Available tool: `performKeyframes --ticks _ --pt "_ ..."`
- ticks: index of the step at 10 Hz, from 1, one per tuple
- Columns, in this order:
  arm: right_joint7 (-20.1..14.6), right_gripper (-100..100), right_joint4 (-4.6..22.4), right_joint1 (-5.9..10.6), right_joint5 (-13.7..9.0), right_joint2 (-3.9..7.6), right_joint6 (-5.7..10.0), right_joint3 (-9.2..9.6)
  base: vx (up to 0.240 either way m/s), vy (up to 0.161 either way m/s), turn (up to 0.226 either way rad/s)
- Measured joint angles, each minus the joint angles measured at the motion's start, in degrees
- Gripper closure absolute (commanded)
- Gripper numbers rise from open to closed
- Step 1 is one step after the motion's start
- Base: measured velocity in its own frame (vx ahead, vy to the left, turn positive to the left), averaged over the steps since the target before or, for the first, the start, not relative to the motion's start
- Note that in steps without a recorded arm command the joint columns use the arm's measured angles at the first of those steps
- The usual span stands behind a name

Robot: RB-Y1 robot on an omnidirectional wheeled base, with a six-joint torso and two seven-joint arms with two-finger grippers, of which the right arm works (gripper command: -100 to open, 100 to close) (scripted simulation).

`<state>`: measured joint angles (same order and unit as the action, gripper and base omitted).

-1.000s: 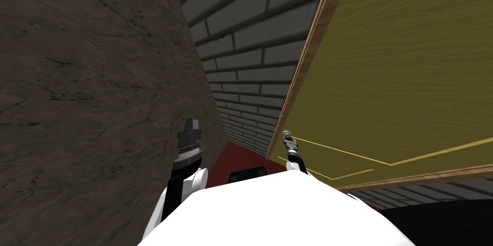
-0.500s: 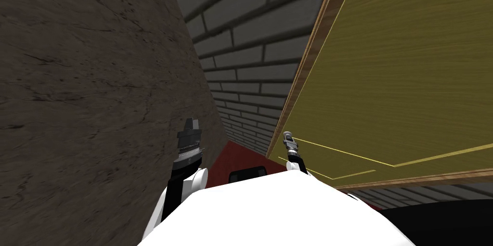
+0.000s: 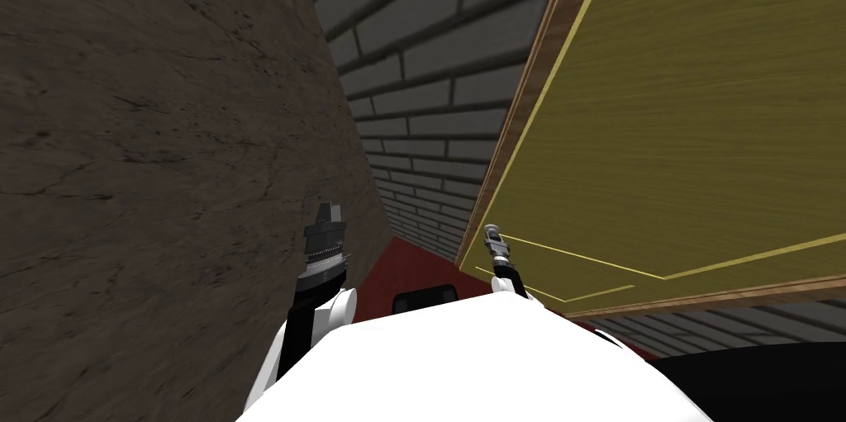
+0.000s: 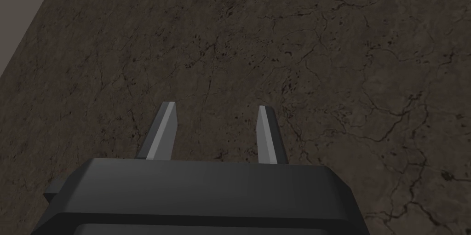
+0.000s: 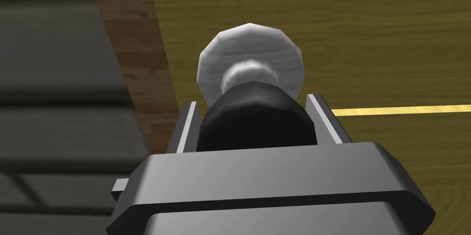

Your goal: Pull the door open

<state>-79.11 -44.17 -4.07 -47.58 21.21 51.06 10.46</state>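
The left hand [image 4: 215, 106] faces a dark brown, cracked wall [image 4: 322, 39]. Its two pale grey fingers [image 4: 161, 135] stand apart, the wall showing in the gap between them.

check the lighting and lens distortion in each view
Head view: wide lens splays the brown wall and yellow door outward. Left wrist view: dim, flat light behind the open left gripper. Right wrist view: the knob in the right gripper reads dark, its pale base brighter.

1 yellow-green door [image 3: 702, 111] at right, with 1 knob [image 5: 250, 87]. 2 grippers: the left gripper [image 4: 216, 110] and the right gripper [image 5: 253, 103]. 2 walls: 1 brown wall [image 3: 149, 153] at left, 1 grey brick wall [image 3: 430, 70] at upper middle.
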Motion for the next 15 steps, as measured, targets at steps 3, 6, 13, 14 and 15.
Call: performKeyframes --ticks 3,6,13,14,15 --pt "-0.7 100 -2.3 -1.55 1.1 0.44 -0.61 2.36 -0.222 -0.025 0.062" --pt "-2.2 100 -3.0 -1.85 2.1 1.29 -0.48 4.43 -0.204 -0.007 0.045" --pt "-5.8 100 -4.4 -3.48 4.3 3.82 0.77 8.32 -0.199 -0.012 0.087" --pt "-6.6 100 -4.7 -4.01 4.8 4.44 1.16 9.14 -0.229 -0.018 0.070" --pt "-7.2 100 -5.2 -4.56 5.2 5.02 1.38 9.82 -0.231 -0.022 0.074"
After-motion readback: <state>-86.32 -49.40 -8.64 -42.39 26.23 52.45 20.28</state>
